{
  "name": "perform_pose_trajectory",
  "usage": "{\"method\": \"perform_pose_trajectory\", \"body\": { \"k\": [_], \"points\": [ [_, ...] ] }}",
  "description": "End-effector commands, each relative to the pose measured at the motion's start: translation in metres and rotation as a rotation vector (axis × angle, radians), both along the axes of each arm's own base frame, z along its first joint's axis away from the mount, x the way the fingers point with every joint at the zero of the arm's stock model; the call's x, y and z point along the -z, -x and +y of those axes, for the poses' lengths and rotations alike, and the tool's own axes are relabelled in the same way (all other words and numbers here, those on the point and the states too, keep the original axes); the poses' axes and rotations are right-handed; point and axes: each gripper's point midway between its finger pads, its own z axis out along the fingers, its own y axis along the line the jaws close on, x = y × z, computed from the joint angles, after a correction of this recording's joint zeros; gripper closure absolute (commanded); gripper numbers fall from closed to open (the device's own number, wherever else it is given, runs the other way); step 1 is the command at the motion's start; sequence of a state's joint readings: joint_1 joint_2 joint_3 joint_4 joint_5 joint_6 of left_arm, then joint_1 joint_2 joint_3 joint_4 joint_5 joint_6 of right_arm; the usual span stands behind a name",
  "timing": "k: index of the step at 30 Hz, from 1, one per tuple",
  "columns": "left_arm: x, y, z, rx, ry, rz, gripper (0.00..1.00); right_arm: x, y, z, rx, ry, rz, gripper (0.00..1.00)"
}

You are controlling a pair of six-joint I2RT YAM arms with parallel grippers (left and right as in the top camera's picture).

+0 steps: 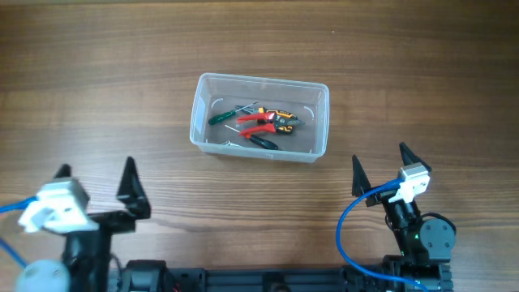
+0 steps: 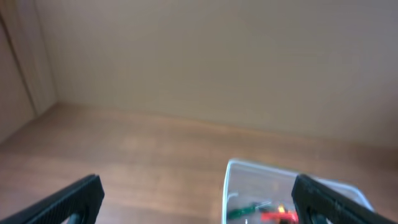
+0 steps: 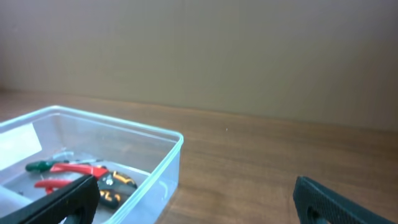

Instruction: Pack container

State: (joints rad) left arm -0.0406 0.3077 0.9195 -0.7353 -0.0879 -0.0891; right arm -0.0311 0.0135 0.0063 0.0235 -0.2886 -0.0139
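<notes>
Only a blurred, unreadable white label [image 3: 18, 143] marks the container [image 3: 163, 163].

The container [image 1: 197, 122] stands mid-table, its walls the obstacle. Its top is open to entry from above, though tools [image 1: 263, 122] cover the middle of its floor. Bare table [image 1: 97, 89] runs left, right and far of it, and near, between it and the left pincer [image 1: 96, 166] and right pincer [image 1: 379, 154].

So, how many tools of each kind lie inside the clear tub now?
Green-handled screwdrivers: 1
Black-handled screwdrivers: 1
Red-handled pliers: 1
Orange-and-black hand tool: 1
Total: 4 tools, all inside the container.
</notes>
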Motion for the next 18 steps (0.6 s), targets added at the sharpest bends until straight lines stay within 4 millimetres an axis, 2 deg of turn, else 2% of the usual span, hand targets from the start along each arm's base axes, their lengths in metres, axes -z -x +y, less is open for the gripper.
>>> {"method": "perform_pose_trajectory", "body": {
  "k": [1, 3, 6, 18],
  "points": [
    [0.066, -0.019, -0.004, 0.017, 0.061, 0.038, 0.0, -0.003, 0.002, 0.004, -0.022, 0.013, -0.018, 0.0],
    [0.092, -0.029, -0.007, 0.036, 0.067, 0.045, 0.0, -0.003, 0.002, 0.004, -0.022, 0.013, -0.018, 0.0],
    [0.116, -0.037, -0.01, 0.051, 0.072, 0.035, 0.0, -0.003, 0.002, 0.004, -0.022, 0.012, -0.018, 0.0],
    [0.155, -0.037, -0.014, 0.071, 0.075, 0.058, 0.0, -0.003, 0.002, 0.004, -0.022, 0.012, -0.018, 0.0]
  ]
}}
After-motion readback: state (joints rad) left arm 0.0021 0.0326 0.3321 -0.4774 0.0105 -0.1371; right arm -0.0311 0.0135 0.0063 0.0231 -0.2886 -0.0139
